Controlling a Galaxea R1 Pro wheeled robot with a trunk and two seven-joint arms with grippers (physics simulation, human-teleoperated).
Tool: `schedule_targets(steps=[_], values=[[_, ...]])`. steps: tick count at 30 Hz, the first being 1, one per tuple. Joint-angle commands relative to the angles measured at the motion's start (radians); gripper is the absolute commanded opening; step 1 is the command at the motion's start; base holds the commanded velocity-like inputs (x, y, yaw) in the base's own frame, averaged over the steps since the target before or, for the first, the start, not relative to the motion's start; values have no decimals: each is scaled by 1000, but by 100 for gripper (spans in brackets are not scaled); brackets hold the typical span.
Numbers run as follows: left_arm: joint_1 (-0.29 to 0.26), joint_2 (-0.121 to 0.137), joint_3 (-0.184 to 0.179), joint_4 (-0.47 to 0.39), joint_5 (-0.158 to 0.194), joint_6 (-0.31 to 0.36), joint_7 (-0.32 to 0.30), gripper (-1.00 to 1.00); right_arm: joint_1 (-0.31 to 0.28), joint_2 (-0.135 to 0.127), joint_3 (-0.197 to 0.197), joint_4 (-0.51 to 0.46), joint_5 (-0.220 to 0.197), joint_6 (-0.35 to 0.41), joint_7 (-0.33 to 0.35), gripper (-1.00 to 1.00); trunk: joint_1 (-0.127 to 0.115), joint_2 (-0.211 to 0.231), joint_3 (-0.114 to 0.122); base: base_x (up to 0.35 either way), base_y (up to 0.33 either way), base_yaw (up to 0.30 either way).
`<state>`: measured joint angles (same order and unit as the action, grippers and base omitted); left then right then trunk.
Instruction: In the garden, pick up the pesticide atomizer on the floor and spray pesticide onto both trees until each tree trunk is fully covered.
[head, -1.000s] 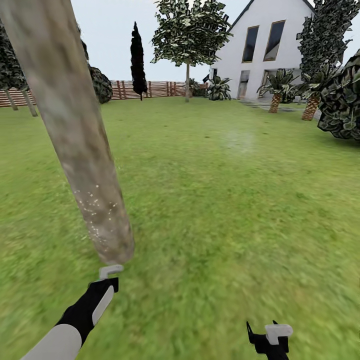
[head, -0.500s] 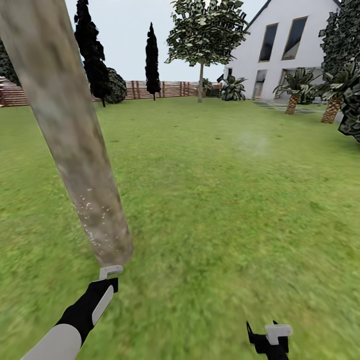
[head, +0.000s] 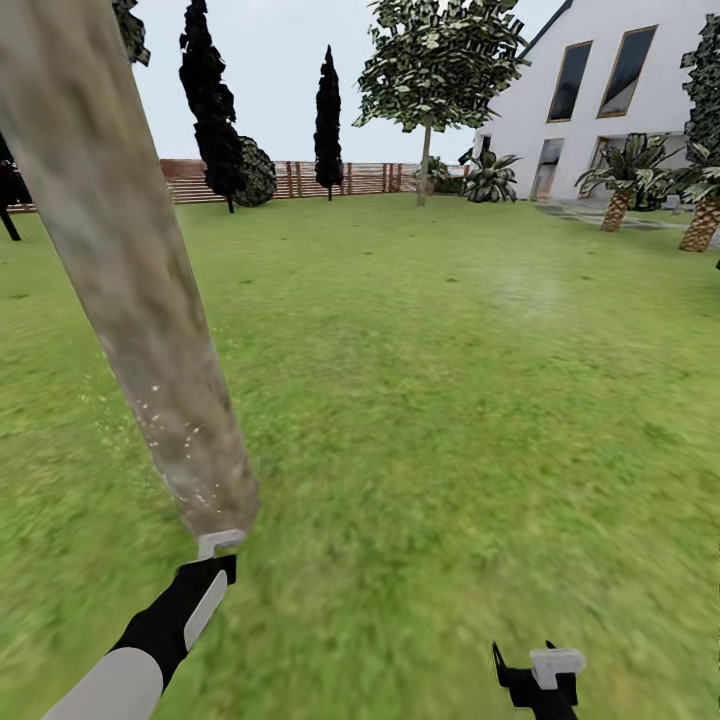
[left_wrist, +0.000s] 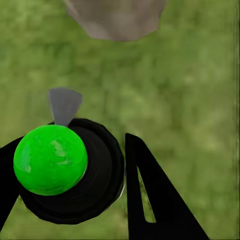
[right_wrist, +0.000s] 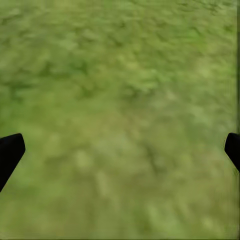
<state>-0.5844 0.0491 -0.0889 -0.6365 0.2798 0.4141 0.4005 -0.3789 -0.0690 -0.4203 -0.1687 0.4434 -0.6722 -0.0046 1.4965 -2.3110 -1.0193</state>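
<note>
We see the lawn (head: 450, 420) reaching to the fence (head: 330, 178) and house (head: 610, 90). A trunk (head: 140, 300) leans close on our left, white specks (head: 185, 450) dotting its lower part. Our left gripper (left_wrist: 90, 170) grasps the atomizer (left_wrist: 75, 172) just beside the trunk base; our right gripper (right_wrist: 120, 150) hangs released over grass.

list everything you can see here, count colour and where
tree trunk: one, mottled grey-brown, near left, white specks low on it
spray bottle: one, black with a green ball top, in the left claw
leafy tree: one, dark green, far centre
narrow dark trees: two, blackish, by the fence
fence: one, brown slats, far edge
house: one, white, far right
lawn: green, all around
left claw: black, shut on the bottle
right claw: black, open over grass
</note>
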Motion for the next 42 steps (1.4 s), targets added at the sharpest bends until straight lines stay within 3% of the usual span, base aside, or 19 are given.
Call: schedule_targets(steps=[1,18,29,42], values=[[0,0,0,0,-1,0,0,-100,0,0,0,0,0,0,0,100,0,0,0,152,-240,0],[0,-2,0,-3,-1,0,0,-100,0,0,0,0,0,0,0,100,0,0,0,135,-251,224],[0,-1,0,-5,-1,0,0,-100,0,0,0,0,1,0,0,100,0,0,0,115,-259,29],[0,-1,0,-6,-1,-1,1,-100,0,0,0,0,1,0,0,100,0,0,0,96,-264,264]])
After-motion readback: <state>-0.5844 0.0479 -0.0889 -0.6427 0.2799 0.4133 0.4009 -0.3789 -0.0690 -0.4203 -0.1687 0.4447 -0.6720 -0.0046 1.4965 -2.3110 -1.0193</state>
